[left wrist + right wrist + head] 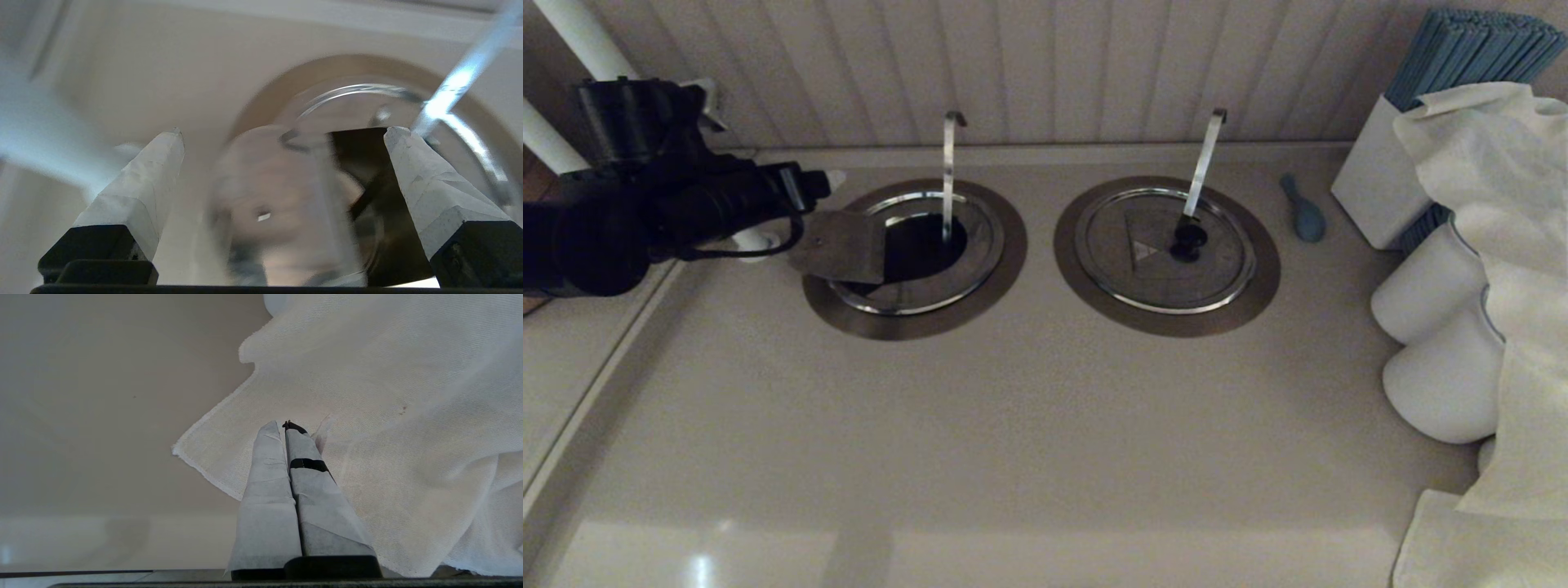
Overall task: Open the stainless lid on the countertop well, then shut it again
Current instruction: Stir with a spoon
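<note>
Pale desk [1013, 425] under a ribbed wall: at left, the left claw [282, 141] hangs spread wide and empty beside the stainless lid [837, 245], whose flap stands raised over the dark countertop well [915, 253]. Closing well likely means easing the flap down, clear of the thin ladle handle [948, 175]. Knob unseen; flap smeared; right claw [284, 426] pressed together over white cloth [388, 416], absent from the head view.

countertop well [915, 314] left of twin well [1166, 314], spoon [1303, 209] farther right

The raised flap of the stainless lid [282, 204] is smeared with blur in the left wrist view, hiding its knob.
</note>
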`<state>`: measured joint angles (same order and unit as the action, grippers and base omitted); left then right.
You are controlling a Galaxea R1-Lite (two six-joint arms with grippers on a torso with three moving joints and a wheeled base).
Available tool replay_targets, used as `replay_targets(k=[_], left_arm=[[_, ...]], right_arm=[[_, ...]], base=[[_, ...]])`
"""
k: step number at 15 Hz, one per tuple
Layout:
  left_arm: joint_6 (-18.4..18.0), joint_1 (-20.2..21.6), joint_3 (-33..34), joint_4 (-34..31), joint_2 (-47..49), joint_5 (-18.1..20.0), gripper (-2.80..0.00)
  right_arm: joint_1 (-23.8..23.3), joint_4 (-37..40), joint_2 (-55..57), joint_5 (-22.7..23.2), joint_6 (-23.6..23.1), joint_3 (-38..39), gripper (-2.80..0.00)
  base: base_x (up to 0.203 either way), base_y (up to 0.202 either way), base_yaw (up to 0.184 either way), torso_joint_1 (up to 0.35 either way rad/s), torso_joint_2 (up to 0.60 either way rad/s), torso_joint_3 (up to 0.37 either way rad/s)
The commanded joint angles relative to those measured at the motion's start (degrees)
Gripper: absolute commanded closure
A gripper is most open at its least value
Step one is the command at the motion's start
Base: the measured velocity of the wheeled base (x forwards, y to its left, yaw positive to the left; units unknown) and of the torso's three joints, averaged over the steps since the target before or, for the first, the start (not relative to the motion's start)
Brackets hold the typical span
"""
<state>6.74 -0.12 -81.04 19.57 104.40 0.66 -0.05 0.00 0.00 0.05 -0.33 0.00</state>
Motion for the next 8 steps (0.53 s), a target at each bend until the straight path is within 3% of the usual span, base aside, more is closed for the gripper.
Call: replay_targets(k=[1,3,6,8], left_arm=[[0.1,0.8,-2.2,-4.3,-0.6,0.1,-2.80],[1.3,1.1,-5.0,-10.8,-1.3,0.9,-2.80],[6.6,-4.2,-5.8,-11.0,-0.7,1.2,-2.80],[7.4,-8.0,-5.4,-10.2,1.0,1.2,-2.80]], right_arm=[[0.0,0.0,0.0,0.0,0.0,0.0,0.00],[0.0,0.0,0.0,0.0,0.0,0.0,0.00],[0.0,0.0,0.0,0.0,0.0,0.0,0.00],[0.0,0.0,0.0,0.0,0.0,0.0,0.00]], base=[[0.000,0.000,0.000,0.000,0.00,0.000],[0.000,0.000,0.000,0.000,0.00,0.000],[0.000,0.000,0.000,0.000,0.00,0.000],[0.000,0.000,0.000,0.000,0.00,0.000]])
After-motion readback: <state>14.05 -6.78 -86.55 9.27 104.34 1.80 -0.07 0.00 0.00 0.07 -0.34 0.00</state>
